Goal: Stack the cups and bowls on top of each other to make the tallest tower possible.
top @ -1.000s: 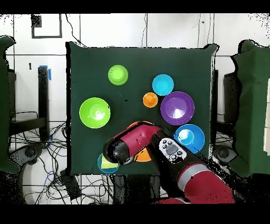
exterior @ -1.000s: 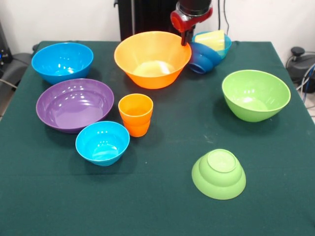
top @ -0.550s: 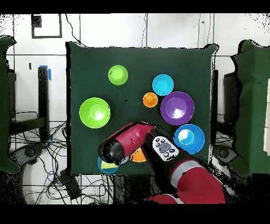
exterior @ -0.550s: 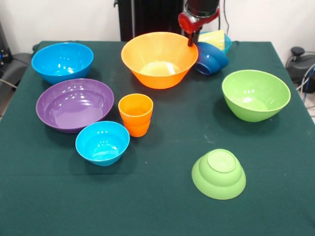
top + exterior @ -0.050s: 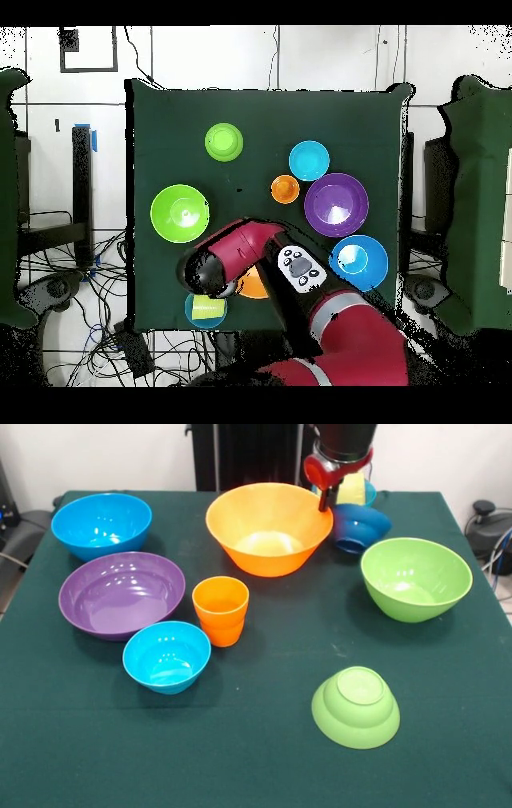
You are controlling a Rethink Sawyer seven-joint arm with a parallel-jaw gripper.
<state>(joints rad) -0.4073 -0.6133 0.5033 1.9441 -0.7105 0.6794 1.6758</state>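
We see the gripper at the rim of the large orange bowl, where a dark finger drops at the bowl's right edge, just beside the dark blue bowl. Whether it pinches that rim or merely touches it, we cannot tell.

The pale yellow cup lies in a light blue bowl behind the dark blue one, so that corner is crowded and, in our judgement, leaves little room to work. Nothing is stacked on purpose yet. The purple bowl, the large blue bowl, the large green bowl, the small light blue bowl and the orange cup stand upright and apart, while the small green bowl rests upside down.

From above, the red arm covers most of the orange bowl and hides the dark blue bowl, which only the front view shows.
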